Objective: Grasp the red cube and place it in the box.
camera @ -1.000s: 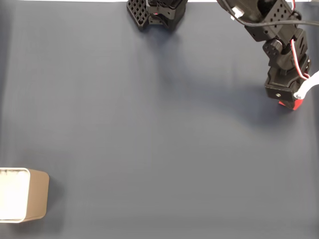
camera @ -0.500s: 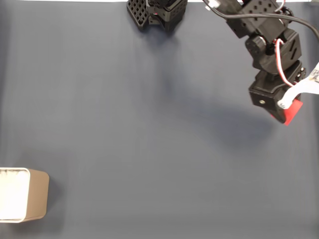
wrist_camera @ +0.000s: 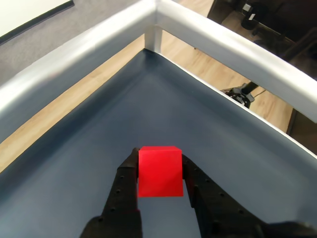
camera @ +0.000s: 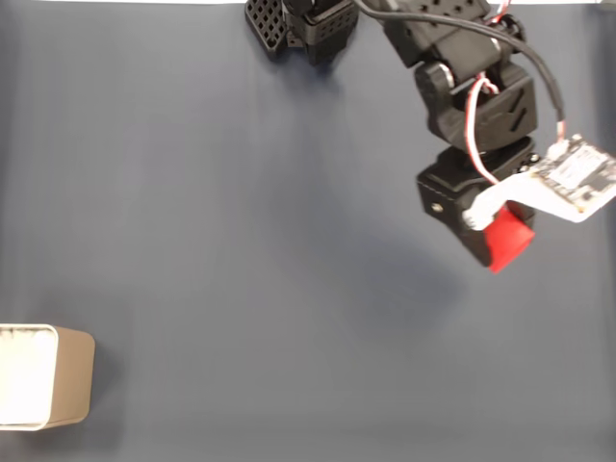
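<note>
The red cube (camera: 507,240) hangs above the dark blue mat at the right of the fixed view, clamped in my black gripper (camera: 496,241). In the wrist view the red cube (wrist_camera: 159,171) sits squarely between the two black fingers (wrist_camera: 125,183), lifted off the surface, with my gripper (wrist_camera: 159,166) shut on it. The box (camera: 46,376), tan with a white inside, stands at the lower left edge of the fixed view, far from the gripper.
The arm's black base (camera: 300,24) sits at the top centre of the fixed view. A white camera board (camera: 577,178) sticks out beside the gripper. In the wrist view a silver rail (wrist_camera: 148,20) borders the mat's corner.
The arm has lifted the cube and swung it leftward and toward the lower part of the fixed view, away from the right edge. The box has stayed put.
</note>
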You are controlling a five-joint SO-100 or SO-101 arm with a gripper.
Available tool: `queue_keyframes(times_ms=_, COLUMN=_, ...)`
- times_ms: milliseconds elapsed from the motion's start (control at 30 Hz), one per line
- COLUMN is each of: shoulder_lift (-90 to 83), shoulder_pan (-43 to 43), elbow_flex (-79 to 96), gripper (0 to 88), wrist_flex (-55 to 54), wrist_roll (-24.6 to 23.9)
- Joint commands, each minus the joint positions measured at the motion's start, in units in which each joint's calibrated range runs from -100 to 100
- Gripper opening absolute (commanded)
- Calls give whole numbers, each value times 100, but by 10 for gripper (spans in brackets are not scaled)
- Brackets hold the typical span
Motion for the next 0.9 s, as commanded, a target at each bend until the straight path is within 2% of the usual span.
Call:
queue_keyframes(times_ms=0, shoulder_lift=-434, shoulder_pan=338, elbow_flex=-278, gripper=85, wrist_flex=165, wrist_roll=0)
queue_keyframes(times_ms=867, shoulder_lift=-62, shoulder_pan=2454, elbow_flex=-1957, gripper=81, wrist_flex=731, wrist_roll=-34)
